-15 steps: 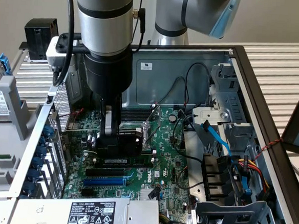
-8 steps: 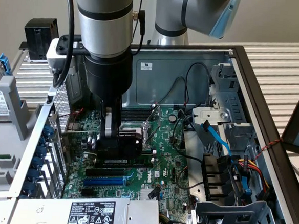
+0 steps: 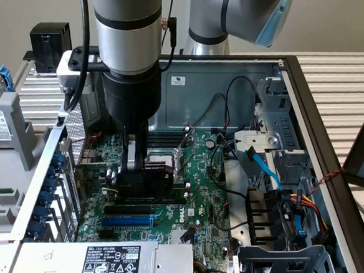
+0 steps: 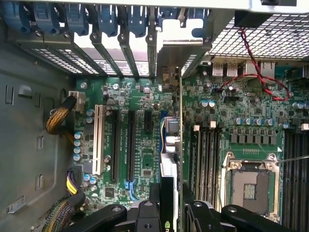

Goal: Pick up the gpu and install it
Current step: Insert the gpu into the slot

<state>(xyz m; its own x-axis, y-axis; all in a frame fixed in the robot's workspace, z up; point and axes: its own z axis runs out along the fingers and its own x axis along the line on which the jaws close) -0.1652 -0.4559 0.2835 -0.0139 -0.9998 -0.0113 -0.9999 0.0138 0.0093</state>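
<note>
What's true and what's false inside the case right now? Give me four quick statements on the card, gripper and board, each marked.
1. The gripper is closed on the gpu. True.
2. The gpu lies outside the case. False: it is held inside the case, over the motherboard.
3. A cooler covers the CPU socket. False: the socket is bare.
4. The blue slot on the motherboard is empty. True.

Soft even light, faint shadows
</note>
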